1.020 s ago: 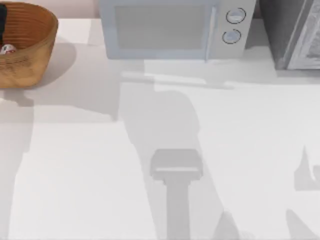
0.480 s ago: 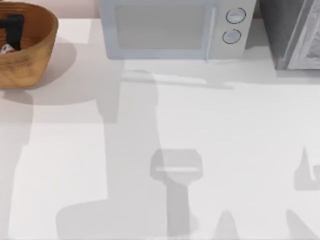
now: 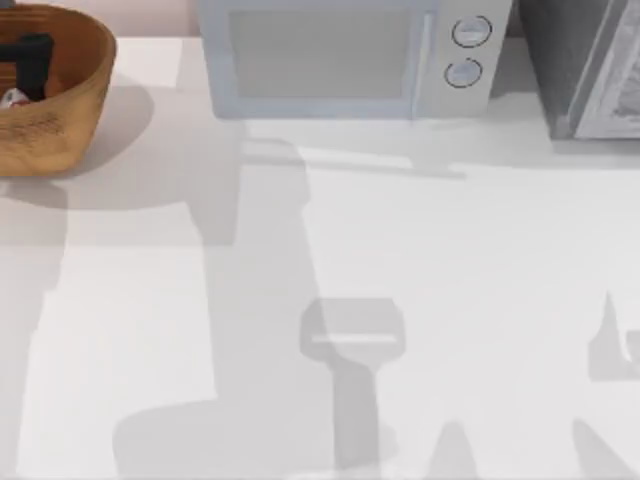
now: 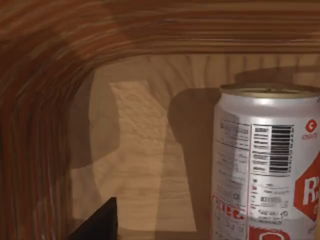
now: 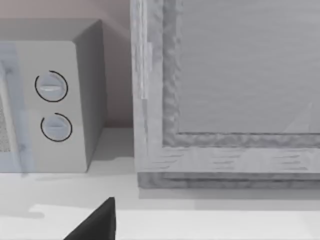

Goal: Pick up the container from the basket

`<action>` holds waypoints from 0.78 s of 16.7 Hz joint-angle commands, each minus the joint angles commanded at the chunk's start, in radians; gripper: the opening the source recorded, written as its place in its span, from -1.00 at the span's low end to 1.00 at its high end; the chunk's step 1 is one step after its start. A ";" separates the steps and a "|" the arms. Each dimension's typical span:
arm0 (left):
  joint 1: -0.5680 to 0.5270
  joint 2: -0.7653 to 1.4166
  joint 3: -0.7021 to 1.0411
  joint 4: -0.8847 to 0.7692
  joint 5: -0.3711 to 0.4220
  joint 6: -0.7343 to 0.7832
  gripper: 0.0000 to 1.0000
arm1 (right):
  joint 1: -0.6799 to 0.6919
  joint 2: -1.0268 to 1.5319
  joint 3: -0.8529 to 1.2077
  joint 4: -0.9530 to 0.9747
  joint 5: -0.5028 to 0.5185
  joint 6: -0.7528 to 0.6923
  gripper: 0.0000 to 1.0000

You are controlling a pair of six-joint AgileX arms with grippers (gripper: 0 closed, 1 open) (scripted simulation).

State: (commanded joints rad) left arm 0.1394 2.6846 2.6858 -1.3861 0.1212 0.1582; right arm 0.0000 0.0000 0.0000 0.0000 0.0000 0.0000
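Observation:
The basket point(image 3: 60, 135) stands at the table's far left corner, orange-brown and woven. Inside it, the container point(image 3: 12, 98) shows as a small white and red can near the picture's edge. My left gripper point(image 3: 28, 60) is down inside the basket, just behind the can. In the left wrist view the container point(image 4: 265, 165) lies on its side on the basket floor, close by, against the ribbed basket wall point(image 4: 45, 100). One dark fingertip point(image 4: 100, 222) stands well apart from the can and touches nothing. The gripper is open and holds nothing.
A pale microwave point(image 3: 340, 55) stands at the back middle, and a grey cabinet point(image 3: 585, 65) at the back right. The right wrist view faces the microwave point(image 5: 50, 100) and the cabinet point(image 5: 225, 90), with one dark fingertip point(image 5: 97, 222) low in the picture.
My left gripper has moved rightward from the picture's edge and further into the basket. Its shadow on the table has shifted. The can has stayed in place.

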 joint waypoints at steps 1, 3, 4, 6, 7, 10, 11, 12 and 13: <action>-0.002 0.001 -0.032 0.033 -0.001 -0.002 1.00 | 0.000 0.000 0.000 0.000 0.000 0.000 1.00; -0.006 0.005 -0.104 0.116 -0.001 -0.007 1.00 | 0.000 0.000 0.000 0.000 0.000 0.000 1.00; -0.008 0.008 -0.135 0.148 -0.002 -0.009 1.00 | 0.000 0.000 0.000 0.000 0.000 0.000 1.00; -0.011 0.012 -0.167 0.181 -0.002 -0.011 1.00 | 0.000 0.000 0.000 0.000 0.000 0.000 1.00; -0.011 0.012 -0.169 0.183 -0.002 -0.011 1.00 | 0.000 0.000 0.000 0.000 0.000 0.000 1.00; -0.011 0.012 -0.169 0.183 -0.002 -0.011 1.00 | 0.000 0.000 0.000 0.000 0.000 0.000 1.00; -0.011 0.012 -0.169 0.183 -0.002 -0.011 0.85 | 0.000 0.000 0.000 0.000 0.000 0.000 1.00; -0.011 0.012 -0.169 0.183 -0.002 -0.011 0.70 | 0.000 0.000 0.000 0.000 0.000 0.000 1.00; -0.011 0.012 -0.169 0.183 -0.002 -0.011 0.55 | 0.000 0.000 0.000 0.000 0.000 0.000 1.00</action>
State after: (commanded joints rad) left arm 0.1284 2.6968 2.5171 -1.2030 0.1191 0.1468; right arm 0.0000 0.0000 0.0000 0.0000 0.0000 0.0000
